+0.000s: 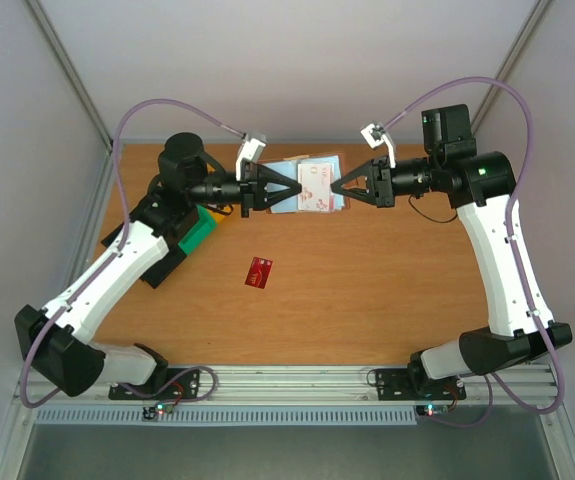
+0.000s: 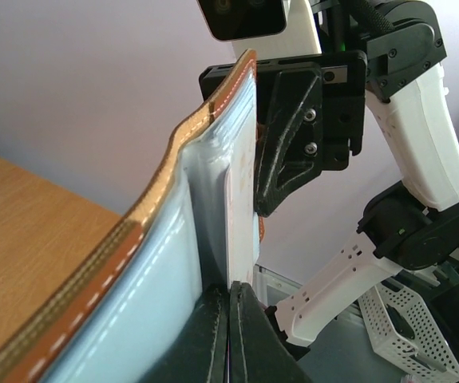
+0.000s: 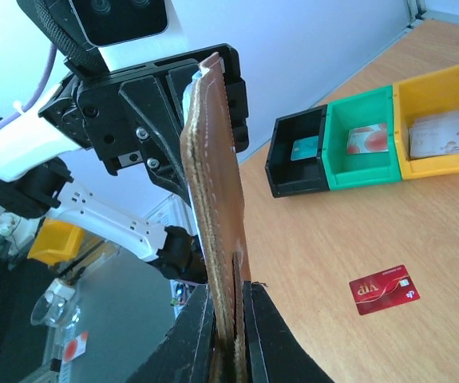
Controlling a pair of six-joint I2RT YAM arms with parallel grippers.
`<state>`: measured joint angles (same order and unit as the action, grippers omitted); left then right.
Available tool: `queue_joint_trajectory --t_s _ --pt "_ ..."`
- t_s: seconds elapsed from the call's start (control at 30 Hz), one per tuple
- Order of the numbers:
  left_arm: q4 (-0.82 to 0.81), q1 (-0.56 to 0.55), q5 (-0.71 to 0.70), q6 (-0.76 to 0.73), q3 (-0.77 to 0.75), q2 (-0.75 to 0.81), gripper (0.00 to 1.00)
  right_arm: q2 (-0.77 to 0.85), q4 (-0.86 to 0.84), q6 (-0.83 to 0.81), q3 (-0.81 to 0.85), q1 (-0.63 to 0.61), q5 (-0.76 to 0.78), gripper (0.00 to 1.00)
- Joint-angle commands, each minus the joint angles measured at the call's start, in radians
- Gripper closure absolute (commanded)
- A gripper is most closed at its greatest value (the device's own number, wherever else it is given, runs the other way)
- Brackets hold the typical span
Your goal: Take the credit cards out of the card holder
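Note:
The card holder (image 1: 289, 196) hangs in the air between both grippers, brown outside (image 3: 213, 175) and pale grey-blue inside (image 2: 145, 295). My right gripper (image 1: 336, 188) is shut on its brown edge, the fingers (image 3: 263, 335) clamping the leather. My left gripper (image 1: 289, 190) is shut on the near edge of a thin pale credit card (image 2: 239, 223) that stands in the holder's pocket; its face with red markings (image 1: 314, 186) shows from above. Another credit card (image 1: 259, 271), red, lies flat on the table (image 3: 383, 290), below the grippers.
A row of small bins sits at the table's left, under the left arm: black (image 3: 299, 152), green (image 3: 365, 137) and yellow (image 3: 445, 128), each with a card inside. From above only the green bin (image 1: 199, 232) shows well.

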<state>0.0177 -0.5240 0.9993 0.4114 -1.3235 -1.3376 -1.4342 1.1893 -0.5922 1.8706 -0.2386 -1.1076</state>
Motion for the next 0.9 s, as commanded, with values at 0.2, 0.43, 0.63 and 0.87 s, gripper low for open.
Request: queue_joint_trajectory --t_s 0.2,0.43,0.63,0.87 --pt "0.096 0.062 0.023 -0.073 0.02 0.074 1.0 0.041 -0.014 0.008 -0.022 0.079 -0.015 0.99" --pt "0.149 0.105 -0.023 -0.104 0.018 0.084 1.0 0.044 -0.023 0.019 -0.028 0.097 -0.006 0.99" --pt "0.35 0.168 -0.092 -0.225 -0.009 0.092 1.0 0.049 -0.033 0.036 -0.038 0.103 0.051 0.99" --pt "0.734 0.335 -0.27 -0.566 -0.128 0.025 1.0 0.034 -0.039 0.042 -0.053 0.103 0.065 0.99"
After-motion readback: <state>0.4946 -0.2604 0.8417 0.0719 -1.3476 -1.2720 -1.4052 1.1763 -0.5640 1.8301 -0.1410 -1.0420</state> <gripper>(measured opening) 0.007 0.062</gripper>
